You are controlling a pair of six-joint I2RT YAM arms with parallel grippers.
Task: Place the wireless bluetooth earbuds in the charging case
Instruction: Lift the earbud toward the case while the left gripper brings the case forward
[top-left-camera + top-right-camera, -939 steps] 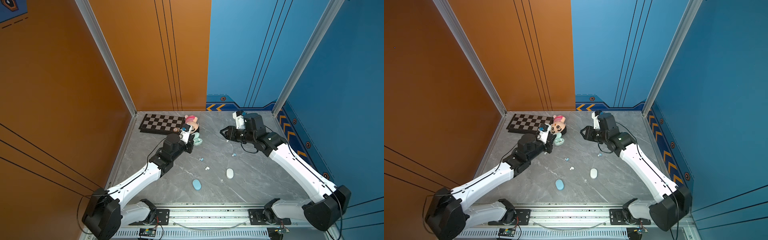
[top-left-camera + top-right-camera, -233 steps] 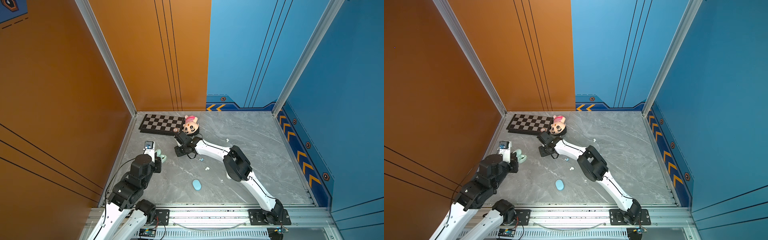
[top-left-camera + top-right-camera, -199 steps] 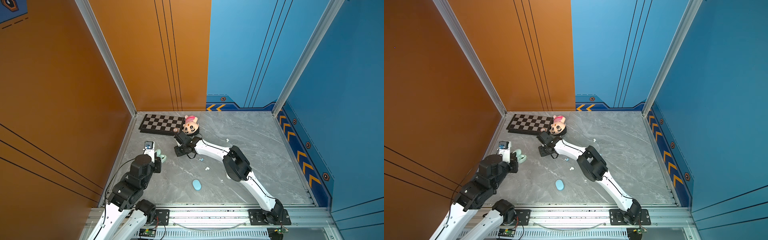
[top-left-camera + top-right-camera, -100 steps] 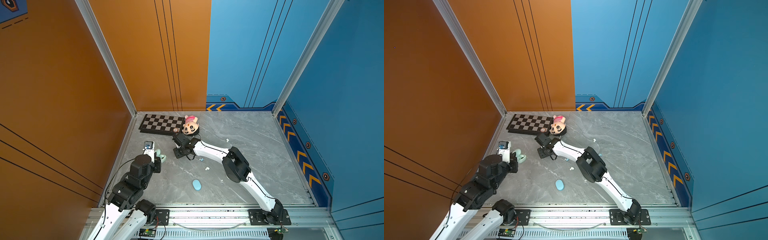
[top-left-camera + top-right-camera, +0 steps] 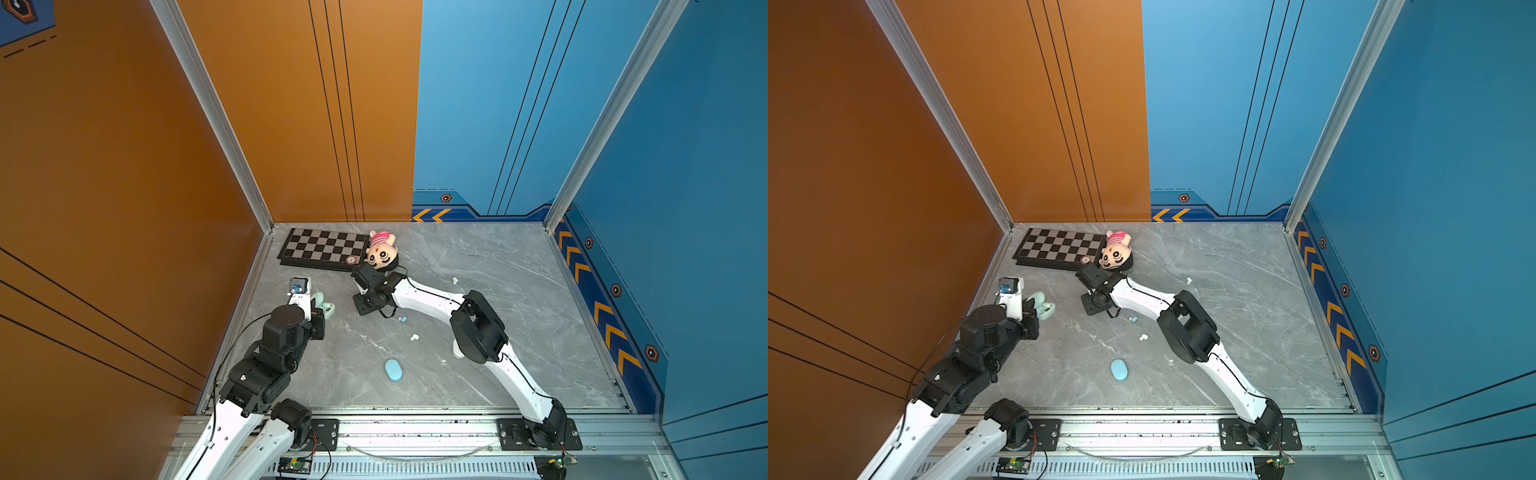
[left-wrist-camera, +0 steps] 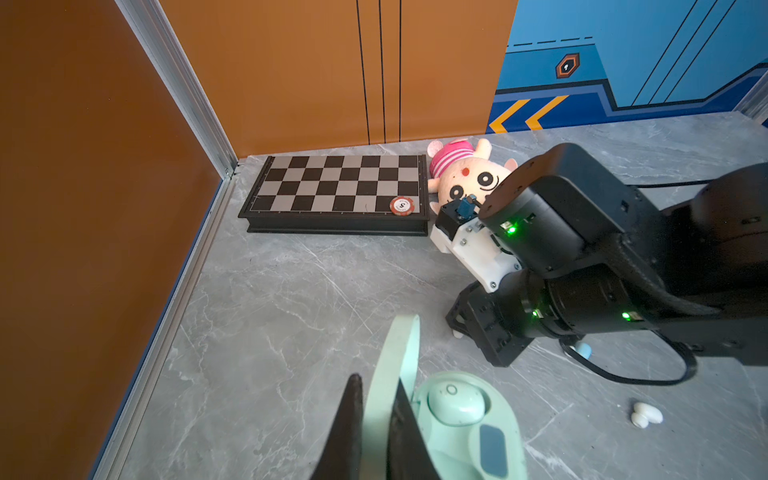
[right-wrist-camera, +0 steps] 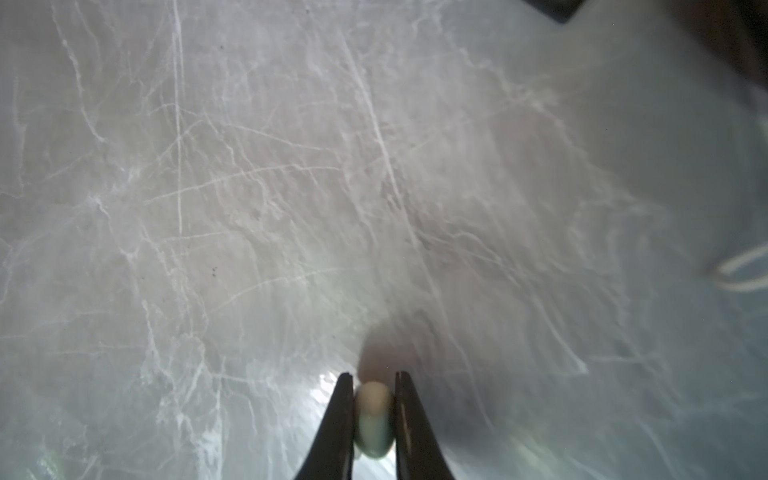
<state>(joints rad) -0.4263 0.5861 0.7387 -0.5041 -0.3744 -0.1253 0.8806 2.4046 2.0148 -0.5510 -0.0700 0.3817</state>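
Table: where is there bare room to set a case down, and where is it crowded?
Widest bare patch: the table's right side, between the right arm and the chevron wall. Another: front left, between the left arm and the blue case. Crowded: far left, around chessboard, plush toy, the right gripper pinching an earbud and the left gripper holding the mint case.

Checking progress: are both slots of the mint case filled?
No: the mint case holds one mint earbud, and its other slot lies empty.

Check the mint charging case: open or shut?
Open. The mint case shows its lid raised in the left wrist view, pinched by the left gripper; one earbud sits inside, the other slot empty.
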